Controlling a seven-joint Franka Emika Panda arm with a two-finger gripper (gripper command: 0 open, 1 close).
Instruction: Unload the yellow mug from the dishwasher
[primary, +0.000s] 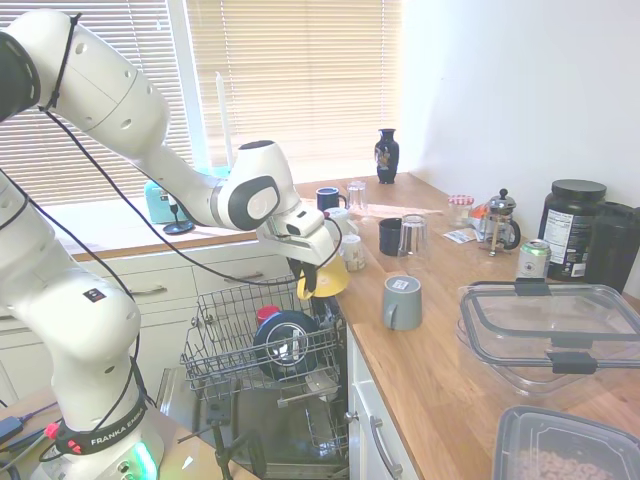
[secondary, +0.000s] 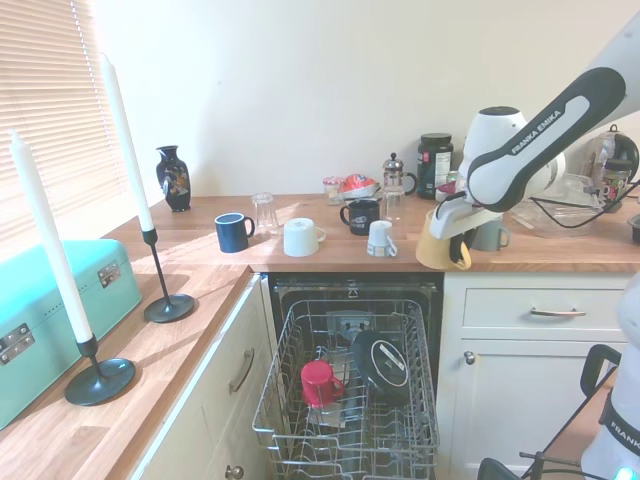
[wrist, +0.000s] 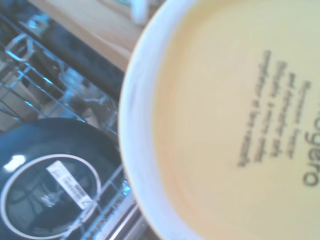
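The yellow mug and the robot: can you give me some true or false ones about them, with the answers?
1. The gripper holds the yellow mug upside down. True.
2. The yellow mug sits in the dishwasher rack. False: it hangs in the air above the rack, near the counter edge.
3. A red cup is in the rack. True.
4. The rack is pushed inside the dishwasher. False: it is pulled out.
5. The white mug is in the rack. False: it stands on the counter.
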